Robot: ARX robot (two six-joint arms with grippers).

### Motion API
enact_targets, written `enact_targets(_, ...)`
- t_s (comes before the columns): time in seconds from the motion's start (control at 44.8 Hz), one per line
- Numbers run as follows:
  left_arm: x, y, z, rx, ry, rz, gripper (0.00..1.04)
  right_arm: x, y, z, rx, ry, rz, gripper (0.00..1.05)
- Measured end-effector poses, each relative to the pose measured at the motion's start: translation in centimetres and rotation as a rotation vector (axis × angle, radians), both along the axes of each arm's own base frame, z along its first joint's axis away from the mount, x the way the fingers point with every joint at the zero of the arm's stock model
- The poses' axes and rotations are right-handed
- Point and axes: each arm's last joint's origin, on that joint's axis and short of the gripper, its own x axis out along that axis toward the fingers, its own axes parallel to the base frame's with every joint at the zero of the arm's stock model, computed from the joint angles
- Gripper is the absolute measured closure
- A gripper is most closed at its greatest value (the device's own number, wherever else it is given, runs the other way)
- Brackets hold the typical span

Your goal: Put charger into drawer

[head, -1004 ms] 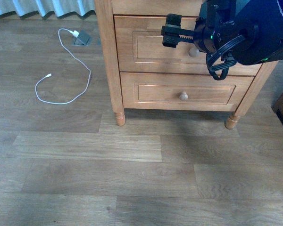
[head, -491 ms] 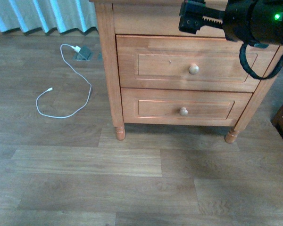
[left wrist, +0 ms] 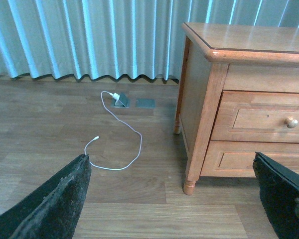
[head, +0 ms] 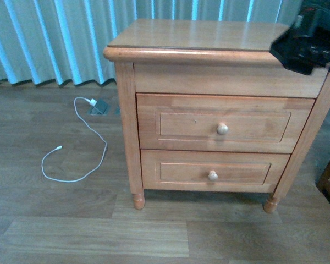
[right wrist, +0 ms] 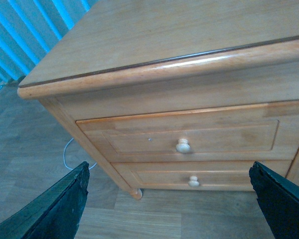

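The right gripper (right wrist: 169, 199) has been raised from the closed upper light-wood drawer (head: 223, 122) with jaws spread and empty, while the charger lies on the floor to the left of the nightstand.

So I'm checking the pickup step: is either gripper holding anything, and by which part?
Nothing is held. The left gripper and right gripper both stand open and empty in their wrist views.
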Motion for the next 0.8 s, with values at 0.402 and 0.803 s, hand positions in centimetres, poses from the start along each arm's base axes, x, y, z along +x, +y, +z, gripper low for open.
enact_targets(0.402, 0.0, 0.0, 0.0, 0.000, 0.000, 0.000, 0.06, -10.5, -5.1, 0.3, 0.073, -0.006, -0.067, 0.08)
enact_targets(0.803, 0.0, 0.0, 0.0, 0.000, 0.000, 0.000, 0.06, -11.9, -5.9, -0.4, 0.071, -0.007, -0.105, 0.08)
